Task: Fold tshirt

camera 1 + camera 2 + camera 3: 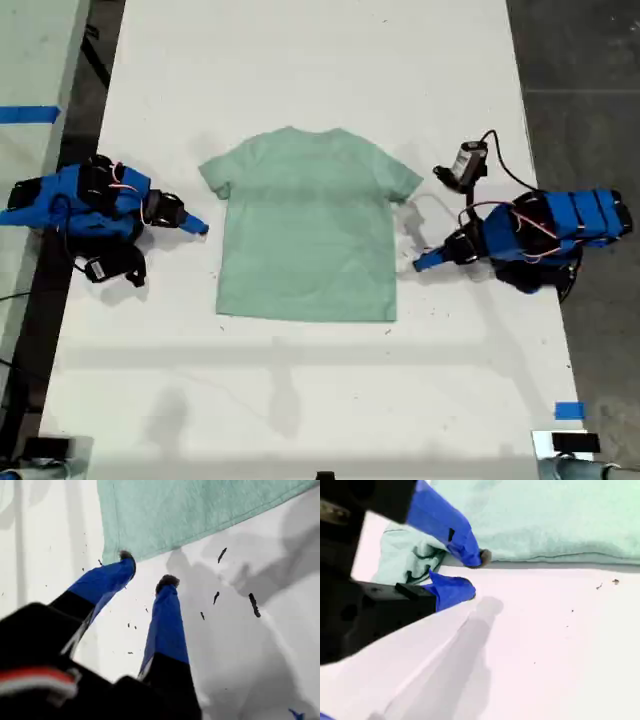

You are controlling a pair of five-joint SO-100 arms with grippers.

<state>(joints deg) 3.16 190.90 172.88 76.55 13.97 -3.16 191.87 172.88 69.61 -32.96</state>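
The pale mint-green tshirt lies flat on the white table, neck toward the far edge. My first gripper is open on the arm at the exterior view's right. Both fingertips hover above bare table, off the side edge of the tshirt. My second gripper is open on the arm at the exterior view's left. Its upper fingertip is at the tshirt's side edge, just past the bunched sleeve. Neither gripper holds anything.
A small black device on a cable stands behind the arm at the exterior view's right. A blue tape mark is on the table near the front at that side. Dark specks dot the tabletop. Dark floor borders both long edges.
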